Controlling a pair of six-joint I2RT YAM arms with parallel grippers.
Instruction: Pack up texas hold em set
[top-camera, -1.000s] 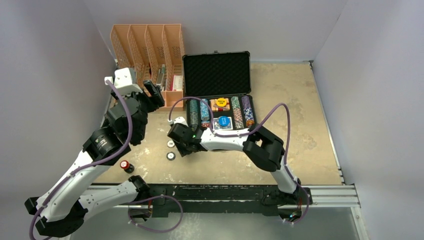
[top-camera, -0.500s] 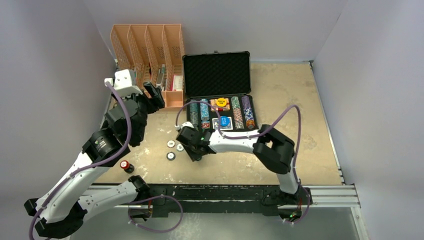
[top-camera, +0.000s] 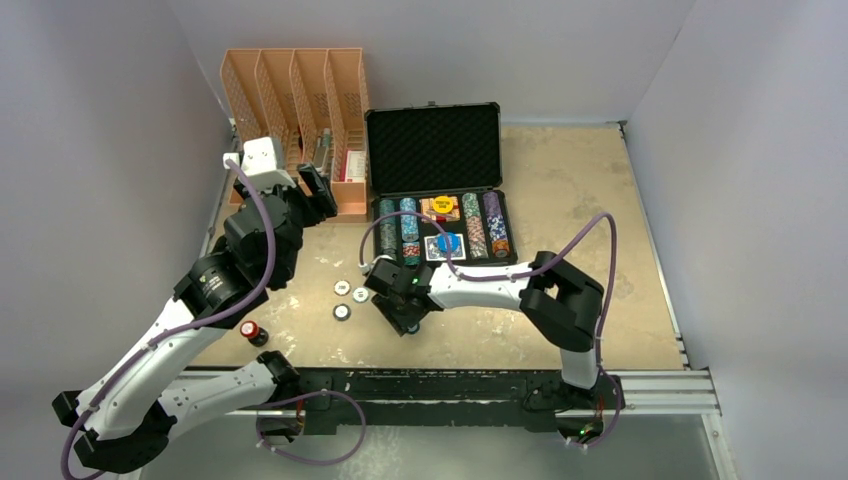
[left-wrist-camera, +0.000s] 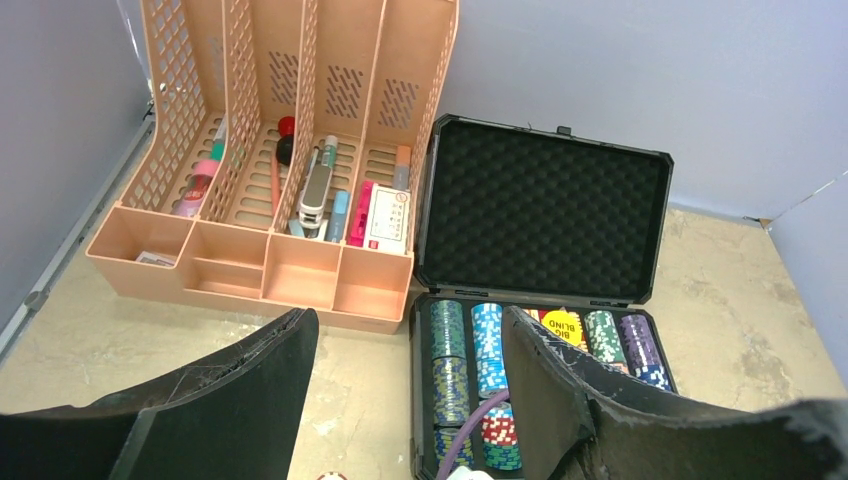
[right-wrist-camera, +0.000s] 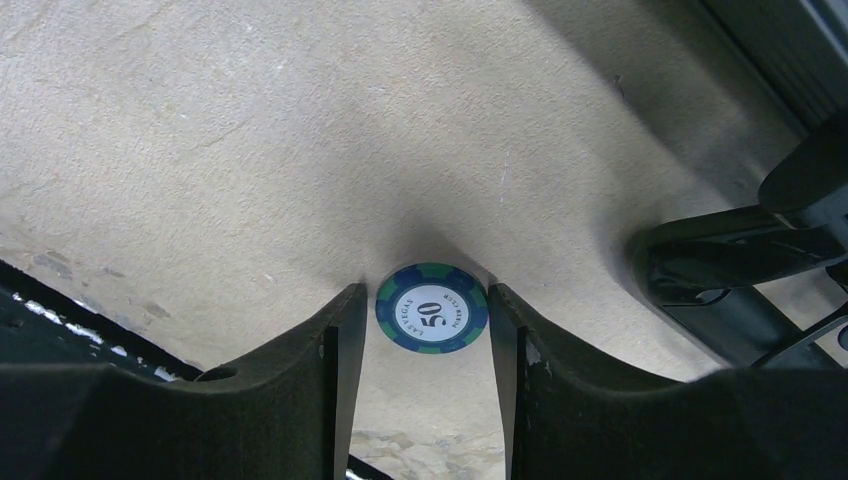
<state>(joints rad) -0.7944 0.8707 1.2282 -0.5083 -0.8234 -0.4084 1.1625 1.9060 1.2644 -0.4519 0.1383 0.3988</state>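
Closest to the near edge of the desk (top-camera: 600, 200), toward its left side, stands a small bottle (top-camera: 250, 330). A little farther in, about the middle of the desk, the right gripper (top-camera: 406, 318) points down at one blue-green chip (right-wrist-camera: 432, 309) marked 50, which lies flat on the bare surface. The fingers (right-wrist-camera: 335, 340) are apart, one at each side of the chip and very close to it, and a thin gap shows on one side. Just left of this gripper three small discs (top-camera: 342, 288) lie near each other on the desk. Beyond them the black case (top-camera: 433, 148) is open at the far edge, with its foam lid upright. Rows of chips (top-camera: 400, 225), a yellow disc (top-camera: 443, 203) and a blue deck (top-camera: 446, 243) sit in the tray. The left gripper (top-camera: 315, 190) hangs left of the case with its fingers (left-wrist-camera: 270, 370) wide apart and nothing between them. An orange organiser (top-camera: 300, 100) fills the far left corner.
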